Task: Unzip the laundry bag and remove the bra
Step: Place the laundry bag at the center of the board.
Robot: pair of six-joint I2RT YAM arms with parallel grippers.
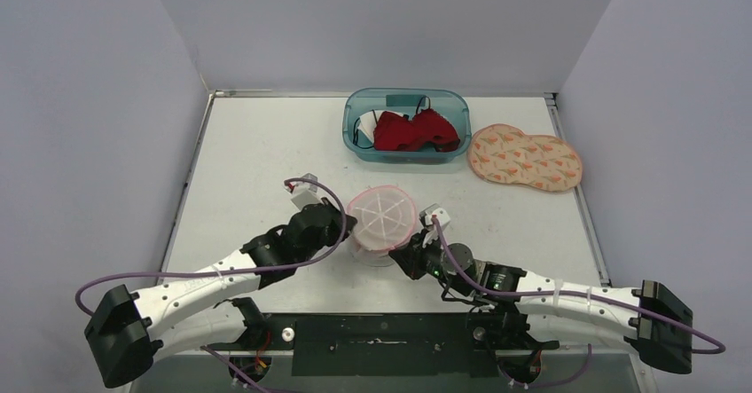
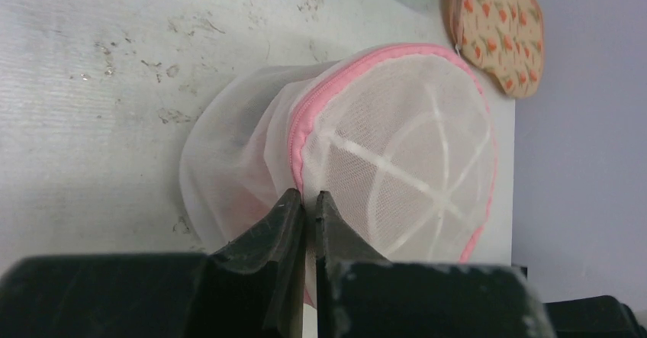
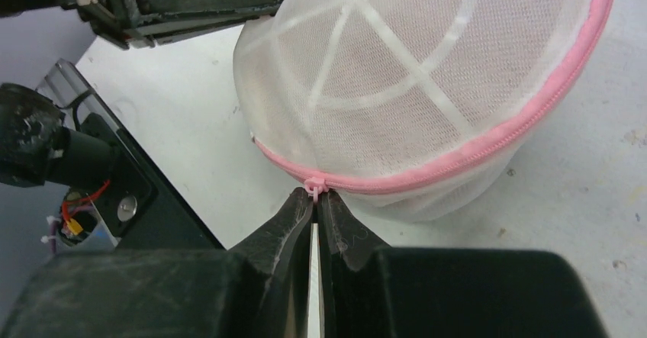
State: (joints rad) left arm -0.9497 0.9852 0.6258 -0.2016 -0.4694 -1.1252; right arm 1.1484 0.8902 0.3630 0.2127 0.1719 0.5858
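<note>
Right wrist alone shows zipper pull (image 3: 313, 188) (pinched).

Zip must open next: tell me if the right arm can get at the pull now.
Probably yes: the right fingers appear shut on the pink pull at the seam of the bag, with nothing in the way. The left fingers pinch the bag opposite.

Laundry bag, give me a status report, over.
Left gripper shut on laundry bag rim. Right gripper shut on zipper pull. Zipper closed where visible. Nothing blocking the bag.
</note>
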